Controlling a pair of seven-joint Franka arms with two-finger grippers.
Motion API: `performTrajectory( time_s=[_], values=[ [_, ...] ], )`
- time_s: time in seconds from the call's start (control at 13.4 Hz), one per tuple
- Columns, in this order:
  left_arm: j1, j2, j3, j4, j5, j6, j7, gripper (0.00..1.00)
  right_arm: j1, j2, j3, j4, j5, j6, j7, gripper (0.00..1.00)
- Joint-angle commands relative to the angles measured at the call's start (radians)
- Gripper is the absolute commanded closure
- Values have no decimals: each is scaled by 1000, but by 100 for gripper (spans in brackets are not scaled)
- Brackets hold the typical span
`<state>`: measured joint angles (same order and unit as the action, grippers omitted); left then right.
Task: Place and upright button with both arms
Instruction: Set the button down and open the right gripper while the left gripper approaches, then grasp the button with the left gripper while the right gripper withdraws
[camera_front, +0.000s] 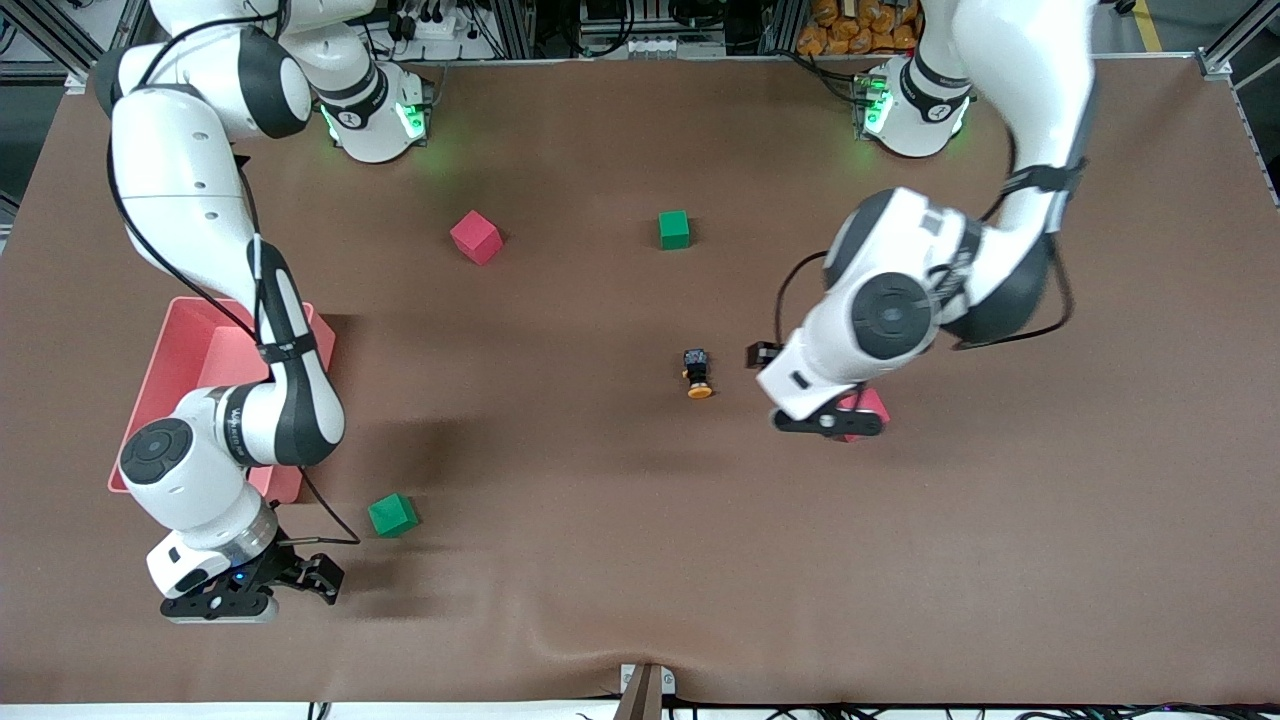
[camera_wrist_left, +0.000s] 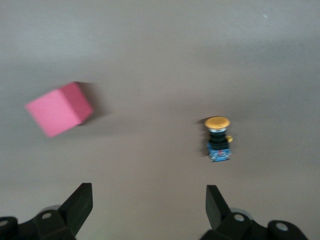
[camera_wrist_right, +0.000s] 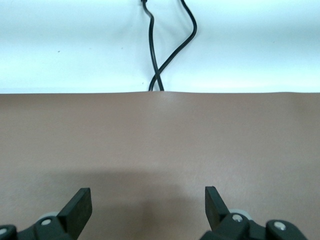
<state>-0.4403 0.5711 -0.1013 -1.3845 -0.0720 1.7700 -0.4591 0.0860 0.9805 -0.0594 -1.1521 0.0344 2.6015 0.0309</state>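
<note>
We see the button (camera_front: 698, 372) lying on its side mid-counter (camera_front: 640, 560), so our left gripper (camera_front: 828, 420) hangs spread over a red cube (camera_front: 868, 408) beside it, likely lining up a grasp, while our right gripper (camera_front: 250, 590) waits spread near the counter's camera edge.

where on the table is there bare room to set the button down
Widest bare patch: the brown table nearer the camera than the button, between the green cube and the left arm's end. Crowded around the pink tray near the open right gripper, and at the red cube under the open left gripper.
</note>
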Motion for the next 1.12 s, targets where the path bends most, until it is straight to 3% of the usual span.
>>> performTrajectory(
  time_s=[0.0,0.15,0.82,1.05],
  values=[
    [-17,79,8,70,-92,5,-30,0,0,4,-37,9,-18,17,-8,0],
    [-24,102,8,71,-115,5,-32,0,-3,0,-62,11,-16,17,-23,0],
    [-54,156,20,65,-94,-11,-32,0,-57,-25,-60,11,1,8,-71,0],
    [-57,191,18,65,-107,52,-78,0,-37,-83,-59,-71,1,3,-74,0]
  ],
)
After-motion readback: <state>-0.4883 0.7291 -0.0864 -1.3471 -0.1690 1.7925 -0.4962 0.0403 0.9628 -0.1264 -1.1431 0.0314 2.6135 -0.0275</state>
